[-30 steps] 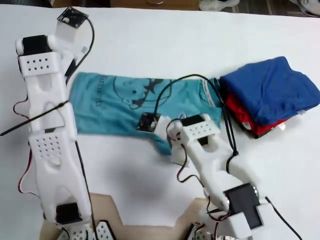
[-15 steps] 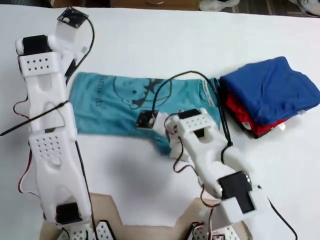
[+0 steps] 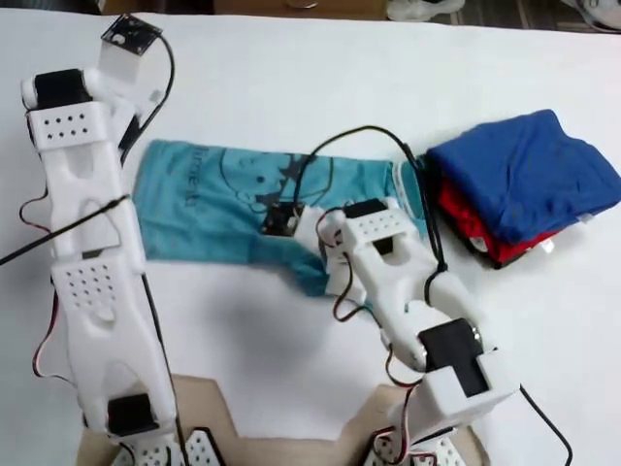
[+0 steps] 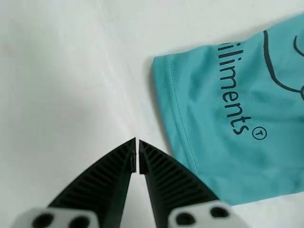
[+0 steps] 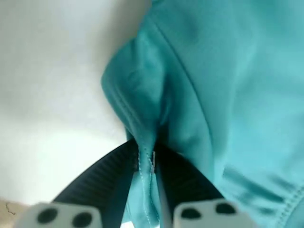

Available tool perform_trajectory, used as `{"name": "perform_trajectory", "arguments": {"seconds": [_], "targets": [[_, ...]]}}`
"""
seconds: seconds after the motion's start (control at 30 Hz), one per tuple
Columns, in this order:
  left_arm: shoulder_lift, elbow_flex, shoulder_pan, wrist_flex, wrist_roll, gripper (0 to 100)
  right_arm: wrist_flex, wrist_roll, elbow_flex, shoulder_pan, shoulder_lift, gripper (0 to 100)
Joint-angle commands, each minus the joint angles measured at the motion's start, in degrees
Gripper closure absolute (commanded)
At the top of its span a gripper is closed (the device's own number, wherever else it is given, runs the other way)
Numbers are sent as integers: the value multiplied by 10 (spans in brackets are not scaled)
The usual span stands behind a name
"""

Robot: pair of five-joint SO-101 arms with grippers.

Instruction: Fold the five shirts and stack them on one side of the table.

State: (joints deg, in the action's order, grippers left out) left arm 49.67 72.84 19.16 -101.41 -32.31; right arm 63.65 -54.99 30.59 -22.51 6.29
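Note:
A teal shirt [image 3: 223, 199] with a dark print lies partly folded across the middle of the table. My right gripper [image 5: 146, 159] is shut on the teal shirt [image 5: 209, 95] at its near edge, and the pinched cloth bunches between the fingers; in the high view that arm's wrist [image 3: 335, 257] sits over the shirt's near right corner. My left gripper [image 4: 137, 154] is shut with nothing in it, over bare table just beside the shirt's printed end [image 4: 228, 114]. A blue shirt [image 3: 524, 170] lies folded on top of a red one [image 3: 471, 228] at the right.
The white table [image 3: 291, 68] has free room behind the shirt and at the near middle. A black cable [image 3: 359, 155] loops over the teal shirt near the stack. Brown mounting board [image 3: 223, 417] lies under the arm bases.
The right arm has shifted left and back, dragging the shirt's near right corner with it. The left arm has moved slightly left.

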Motion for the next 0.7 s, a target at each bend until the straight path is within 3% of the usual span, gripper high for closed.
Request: {"name": "perform_trajectory", "arguments": {"seconds": [0.0, 0.47, 0.67], "targets": [[-5, 14, 4, -4, -2, 977, 9, -5, -8, 4, -64, 975], [-5, 13, 2, 0, -2, 977, 73, -5, -12, 2, -168, 971], [-5, 13, 2, 0, -2, 977, 93, -5, 33, -17, -172, 774]]}}
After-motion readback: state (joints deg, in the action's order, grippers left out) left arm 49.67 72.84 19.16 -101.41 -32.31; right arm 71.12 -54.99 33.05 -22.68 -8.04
